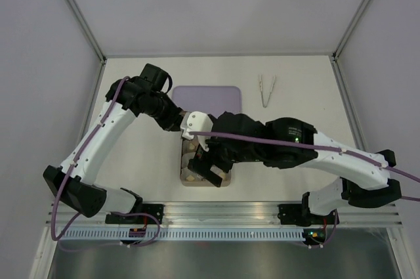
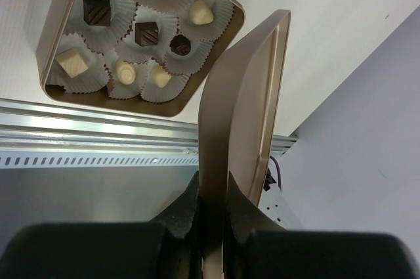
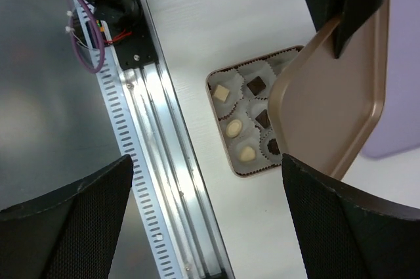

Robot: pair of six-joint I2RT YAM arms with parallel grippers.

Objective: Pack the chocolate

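Observation:
A brown box point(image 2: 55, 36) on the table holds several chocolates in white paper cups, some cream point(image 2: 72, 61), some dark point(image 2: 97, 11). My left gripper point(image 2: 213, 190) is shut on the edge of the flat brown lid point(image 2: 246, 108) and holds it tilted on edge above the box's back end. In the right wrist view the lid point(image 3: 328, 102) covers part of the box point(image 3: 210, 92), with cream and dark chocolates point(image 3: 222, 93) showing. My right gripper point(image 3: 207, 161) is open and empty above the box. In the top view both grippers point(image 1: 186, 128) point(image 1: 209, 167) crowd over the box point(image 1: 197, 184).
A lilac mat point(image 1: 207, 100) lies behind the box. White tongs point(image 1: 267, 88) lie at the back right. The aluminium rail point(image 3: 154, 134) runs along the table's near edge, close to the box. Grey walls enclose the table.

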